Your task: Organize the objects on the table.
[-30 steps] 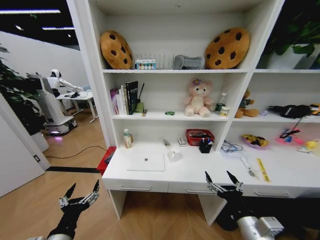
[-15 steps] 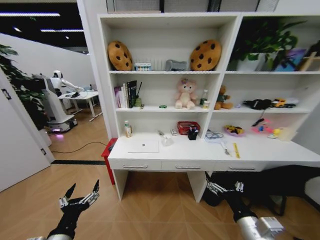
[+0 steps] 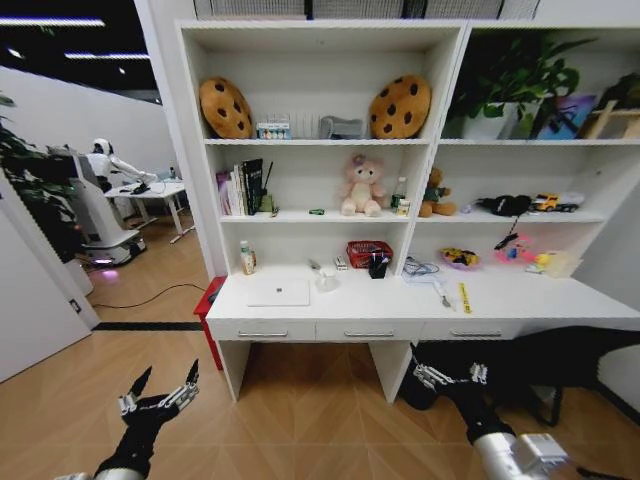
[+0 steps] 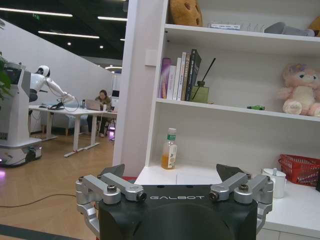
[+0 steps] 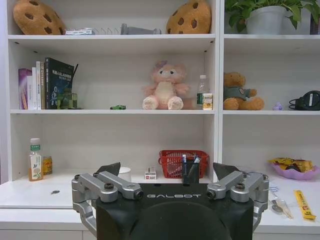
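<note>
Both arms run off the near edge of the head view, so you mostly just get the claws. Left gripper (image 3: 158, 396) is held up above table height, well short of the desk, fingers spread wide with nothing in them. The left wrist view shows the same spread, with the black tips poking up past the body of the gripper (image 4: 172, 175).

The long white desk (image 3: 420, 305) sits under a big white shelf unit (image 3: 320, 150), with a row of shallow drawers and slim handles. The thin silver laptop (image 3: 278, 293) lies closed and flat on the left part of the top. A small bottle (image 3: 246, 258) stands at the far left back corner. On the shelf above, a tiny green toy car (image 3: 316, 212) sits by itself, really too small to make out much. The red basket (image 3: 368, 252) and a dark pen cup (image 3: 378, 266) are near the middle back of the desk; the pens in it are a blur.

Right gripper (image 3: 444, 375) is held well above desk height in front of the desk's right side, also wide open and empty.
</note>
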Robot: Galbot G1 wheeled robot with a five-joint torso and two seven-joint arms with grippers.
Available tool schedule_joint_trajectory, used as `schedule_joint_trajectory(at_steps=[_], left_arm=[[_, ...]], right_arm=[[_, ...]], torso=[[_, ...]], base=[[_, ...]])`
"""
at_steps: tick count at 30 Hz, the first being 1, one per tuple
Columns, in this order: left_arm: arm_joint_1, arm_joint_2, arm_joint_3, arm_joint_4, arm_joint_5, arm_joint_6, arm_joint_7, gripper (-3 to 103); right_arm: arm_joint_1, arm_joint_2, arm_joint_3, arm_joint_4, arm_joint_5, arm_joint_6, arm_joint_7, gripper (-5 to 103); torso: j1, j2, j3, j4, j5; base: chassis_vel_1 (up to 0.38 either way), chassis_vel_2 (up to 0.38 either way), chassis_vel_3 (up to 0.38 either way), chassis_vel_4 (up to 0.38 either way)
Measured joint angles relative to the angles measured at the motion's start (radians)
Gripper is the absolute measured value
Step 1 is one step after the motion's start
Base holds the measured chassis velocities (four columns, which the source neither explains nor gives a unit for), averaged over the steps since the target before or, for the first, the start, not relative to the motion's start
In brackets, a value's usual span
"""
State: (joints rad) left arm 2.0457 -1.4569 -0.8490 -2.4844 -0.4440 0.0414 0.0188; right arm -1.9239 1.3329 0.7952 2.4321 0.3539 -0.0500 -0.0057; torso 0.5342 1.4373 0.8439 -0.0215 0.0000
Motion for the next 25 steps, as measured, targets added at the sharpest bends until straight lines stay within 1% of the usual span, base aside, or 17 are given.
schedule_joint_trajectory(at_steps=[25], left_arm=[[0.000, 0.000, 0.000, 0.000, 0.000, 0.000, 0.000, 100]], right_arm=[[0.000, 0.000, 0.000, 0.000, 0.000, 0.000, 0.000, 100]], torso=[[0.000, 0.000, 0.000, -0.0001, 0.0000]], base=[[0.000, 0.000, 0.000, 0.000]])
